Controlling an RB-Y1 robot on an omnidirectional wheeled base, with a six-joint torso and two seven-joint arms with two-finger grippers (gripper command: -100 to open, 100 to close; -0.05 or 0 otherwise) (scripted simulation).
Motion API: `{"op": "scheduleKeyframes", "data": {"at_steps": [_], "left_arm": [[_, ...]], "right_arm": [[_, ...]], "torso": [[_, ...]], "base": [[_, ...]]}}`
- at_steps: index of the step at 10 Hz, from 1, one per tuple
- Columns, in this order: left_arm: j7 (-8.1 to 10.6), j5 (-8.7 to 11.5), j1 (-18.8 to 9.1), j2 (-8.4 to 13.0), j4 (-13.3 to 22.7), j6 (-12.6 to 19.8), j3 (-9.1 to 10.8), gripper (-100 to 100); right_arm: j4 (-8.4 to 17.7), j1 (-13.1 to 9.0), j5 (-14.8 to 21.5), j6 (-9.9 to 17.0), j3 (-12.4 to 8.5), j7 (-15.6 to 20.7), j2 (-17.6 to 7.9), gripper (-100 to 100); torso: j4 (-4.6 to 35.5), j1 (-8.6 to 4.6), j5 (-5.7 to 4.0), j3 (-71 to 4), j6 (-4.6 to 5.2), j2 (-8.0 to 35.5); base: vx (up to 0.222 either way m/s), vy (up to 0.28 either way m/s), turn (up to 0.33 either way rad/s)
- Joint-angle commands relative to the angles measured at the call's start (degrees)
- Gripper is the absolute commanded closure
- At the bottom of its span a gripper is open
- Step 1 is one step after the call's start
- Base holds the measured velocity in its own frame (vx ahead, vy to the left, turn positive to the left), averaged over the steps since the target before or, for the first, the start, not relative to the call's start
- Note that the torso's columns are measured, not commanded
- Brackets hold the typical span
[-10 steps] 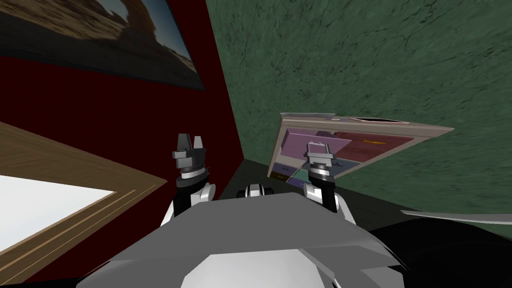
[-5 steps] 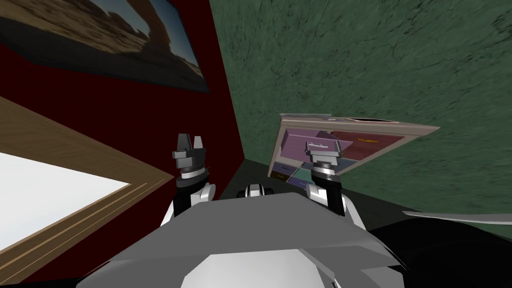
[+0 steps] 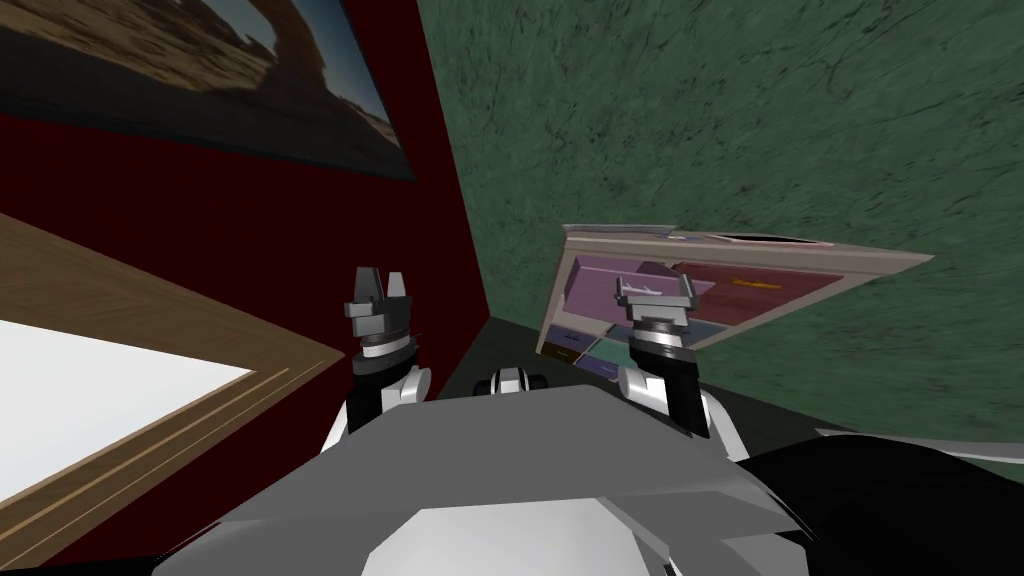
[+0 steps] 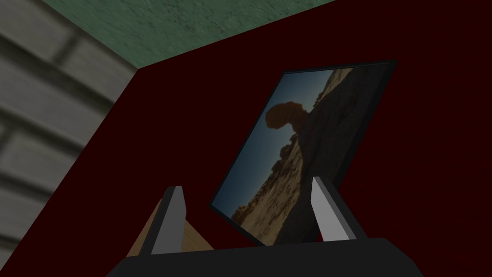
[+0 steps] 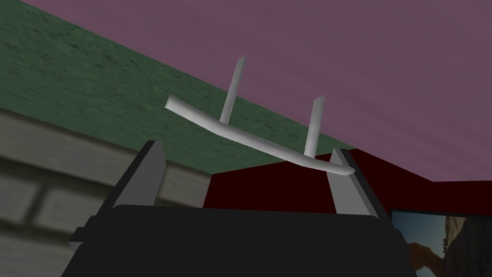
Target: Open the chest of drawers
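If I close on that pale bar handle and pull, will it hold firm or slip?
Likely stiff: the bar handle stands on two posts from the purple drawer front. It looks thin, smooth and round, so the open right pincer might slide along it.

Dark red wall meets mottled green wall at a corner. On the red wall: black-framed picture, desert rock arch against blue sky. Near it, a broad wooden frame around a white panel. Grey block-patterned surface adjoins both walls. Black area at head view's lower right.
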Motion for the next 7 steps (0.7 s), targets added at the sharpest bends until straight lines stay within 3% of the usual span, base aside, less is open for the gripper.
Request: {"op": "scheduleKeyframes", "data": {"at_steps": [1, 2, 7], "left_arm": [[0.00, 0.0, 0.0, 0.0, 0.0, 0.0, 0.00, 0], [0.00, 0.0, 0.0, 0.0, 0.0, 0.0, 0.00, 0], [0.00, 0.0, 0.0, 0.0, 0.0, 0.0, 0.00, 0]], "right_arm": [[-0.9, 0.5, -0.1, 0.1, 0.0, 0.1, 0.1, -100], [-1.0, 0.5, -0.2, 0.1, 0.0, 0.1, 0.2, 0], [-1.0, 0.5, -0.2, 0.1, 0.0, 0.1, 0.2, 0]], "torso": [[-0.2, -0.06, -0.13, -0.1, -0.08, -0.2], [-0.3, -0.07, -0.18, -0.2, -0.14, -0.5], [-0.3, -0.06, -0.19, -0.3, -0.17, -0.5]], "base": [[0.000, 0.000, 0.000], [0.000, 0.000, 0.000], [0.000, 0.000, 0.000]]}}
